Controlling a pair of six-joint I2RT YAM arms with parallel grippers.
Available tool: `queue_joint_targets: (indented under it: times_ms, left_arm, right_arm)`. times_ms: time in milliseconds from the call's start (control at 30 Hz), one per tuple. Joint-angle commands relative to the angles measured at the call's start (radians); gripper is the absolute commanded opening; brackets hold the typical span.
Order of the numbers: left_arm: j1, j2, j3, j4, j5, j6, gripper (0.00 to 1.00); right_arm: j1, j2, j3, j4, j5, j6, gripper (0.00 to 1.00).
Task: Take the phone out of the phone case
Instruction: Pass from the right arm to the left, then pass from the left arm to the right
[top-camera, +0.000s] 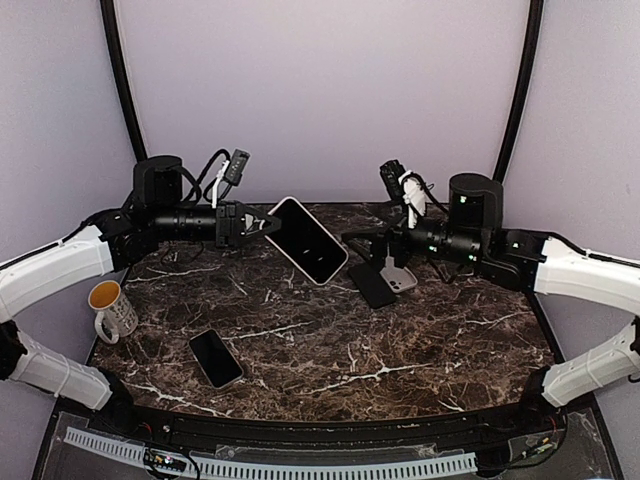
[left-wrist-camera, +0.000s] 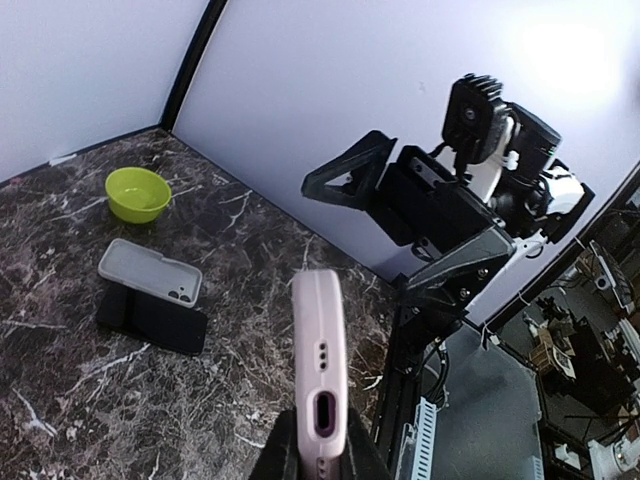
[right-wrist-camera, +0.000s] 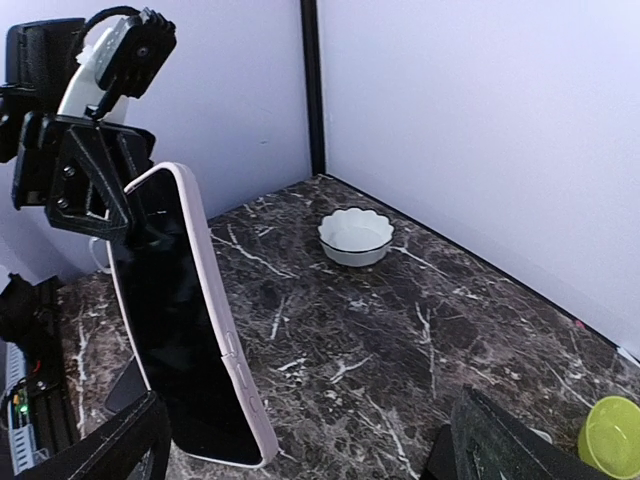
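Top view: left of centre, the left gripper (top-camera: 262, 225) is clamped on the upper end of the cased phone (top-camera: 306, 241), which hangs tilted above the marble table (top-camera: 330, 350). The right gripper (top-camera: 358, 250) faces its lower end, jaws spread wide, apart from it. A bare phone (top-camera: 215, 357) lies at lower left, near a mug (top-camera: 112, 308).

Left wrist view: the cased phone stands edge-on at bottom centre between closed fingers (left-wrist-camera: 285, 455). At left, a grey case (left-wrist-camera: 150, 272) overlaps a dark slab (left-wrist-camera: 150, 322), perhaps another phone, below a green bowl (left-wrist-camera: 138, 193).

Right wrist view: the screen fills the left side, and a white bowl (right-wrist-camera: 354, 237) sits at centre.

The marble table (top-camera: 330, 350) bore a mug (top-camera: 108, 308), a dark phone (top-camera: 215, 357), and a grey case (top-camera: 402, 279) near the right gripper (top-camera: 365, 248)'s jaws.
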Motion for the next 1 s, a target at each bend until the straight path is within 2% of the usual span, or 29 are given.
queue_joint_targets:
  times_ms: [0,300,467,600,700,767,867,967]
  left_arm:
    - [-0.005,-0.057,-0.019,0.153,0.116,0.051,0.00]
    - [-0.005,-0.078,-0.042,0.280,0.223,0.013,0.00]
    - [-0.004,-0.084,-0.072,0.363,0.237,-0.010,0.00]
    - [-0.005,-0.075,-0.076,0.384,0.246,-0.029,0.00]
    - [-0.005,-0.077,-0.090,0.402,0.247,-0.037,0.00]
    - [-0.005,-0.083,-0.098,0.411,0.247,-0.032,0.00]
    - [-0.004,-0.091,-0.106,0.420,0.243,-0.022,0.00]
    - [-0.005,-0.098,-0.110,0.425,0.236,-0.013,0.00]
  right_arm:
    - [-0.040,-0.021,-0.040,0.038,-0.293,0.013,0.98]
    - [-0.063,0.039,-0.001,0.072,-0.598,0.059,0.98]
    - [-0.064,0.116,0.054,0.058,-0.654,0.047,0.93]
    - [-0.064,0.151,0.071,0.128,-0.757,0.097,0.79]
    - [-0.063,0.171,0.064,0.188,-0.814,0.148,0.60]
    - [-0.064,0.184,0.069,0.196,-0.837,0.163,0.52]
    - [-0.064,0.199,0.074,0.206,-0.871,0.178,0.43]
    - [-0.066,0.203,0.076,0.227,-0.887,0.198,0.40]
